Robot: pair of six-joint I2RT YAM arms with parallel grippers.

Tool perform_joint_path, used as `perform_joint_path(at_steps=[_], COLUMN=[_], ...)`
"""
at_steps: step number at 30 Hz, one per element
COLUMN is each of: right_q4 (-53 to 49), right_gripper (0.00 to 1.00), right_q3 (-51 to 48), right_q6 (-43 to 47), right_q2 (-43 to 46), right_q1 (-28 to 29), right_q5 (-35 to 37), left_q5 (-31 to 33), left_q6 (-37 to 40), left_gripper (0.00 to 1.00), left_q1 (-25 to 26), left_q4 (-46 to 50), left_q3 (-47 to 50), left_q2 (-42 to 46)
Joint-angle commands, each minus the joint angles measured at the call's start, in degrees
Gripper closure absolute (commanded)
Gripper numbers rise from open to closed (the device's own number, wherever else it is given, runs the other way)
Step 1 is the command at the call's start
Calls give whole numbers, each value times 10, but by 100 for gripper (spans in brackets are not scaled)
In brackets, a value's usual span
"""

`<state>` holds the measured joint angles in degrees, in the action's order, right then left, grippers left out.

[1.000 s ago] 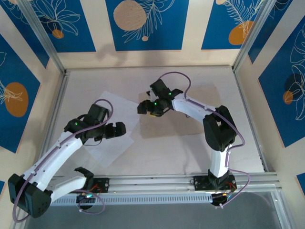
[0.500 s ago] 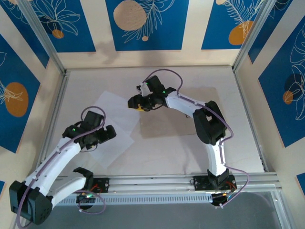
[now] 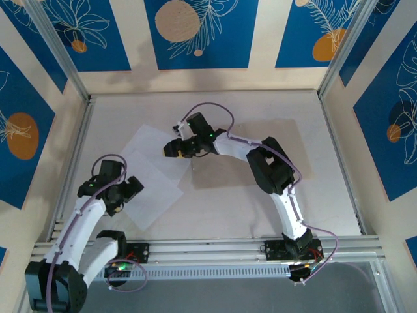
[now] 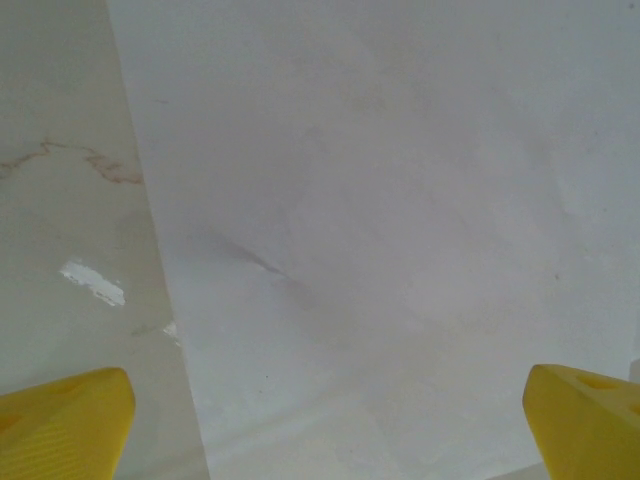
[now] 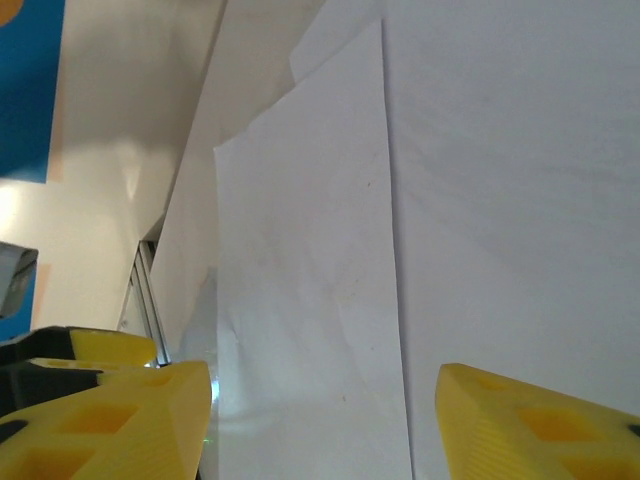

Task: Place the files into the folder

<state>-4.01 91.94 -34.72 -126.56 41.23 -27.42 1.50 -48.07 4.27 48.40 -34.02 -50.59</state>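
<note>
With jaws apart, both are being held over the files [image 3: 153, 175]: the left tool [image 3: 125, 190] toward the near-left corner of the surface [image 3: 215, 107], the right tool [image 3: 171, 150] beside the folder [image 3: 225, 173].

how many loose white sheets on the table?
2. The far sheet lies just left of the folder; the near sheet overlaps it, closer to the arm bases. Others could hide underneath.

The left arm [image 3: 78, 222] folds back on itself at the lower left of the overhead view, and its forearm rises to the left gripper [image 3: 132, 190], which points right. In its wrist view the yellow fingertips [image 4: 62, 425] sit in the two bottom corners, jaws spread wide. The right arm [image 3: 285, 202] climbs from lower right, bends at the elbow and reaches left to mid-frame. The right gripper [image 3: 171, 149] points left, jaws parted.
</note>
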Motion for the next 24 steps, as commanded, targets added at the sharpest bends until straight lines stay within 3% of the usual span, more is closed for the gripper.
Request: perform_joint_path(at_steps=[1, 18, 24], right_q4=[-11, -50, -64], right_gripper=[38, 41, 41], right_q3=[35, 106, 126], right_q6=[20, -7, -15], right_q2=[-30, -98, -119], right_q1=[23, 63, 66], right_q5=[-17, -21, -21], left_q5=[-31, -70, -84], left_q6=[11, 34, 40], left_gripper=[0, 0, 8], left_q1=[-24, -134, -144], left_q4=[-8, -71, -88], left_q3=[10, 51, 65], left_q2=[-12, -24, -27])
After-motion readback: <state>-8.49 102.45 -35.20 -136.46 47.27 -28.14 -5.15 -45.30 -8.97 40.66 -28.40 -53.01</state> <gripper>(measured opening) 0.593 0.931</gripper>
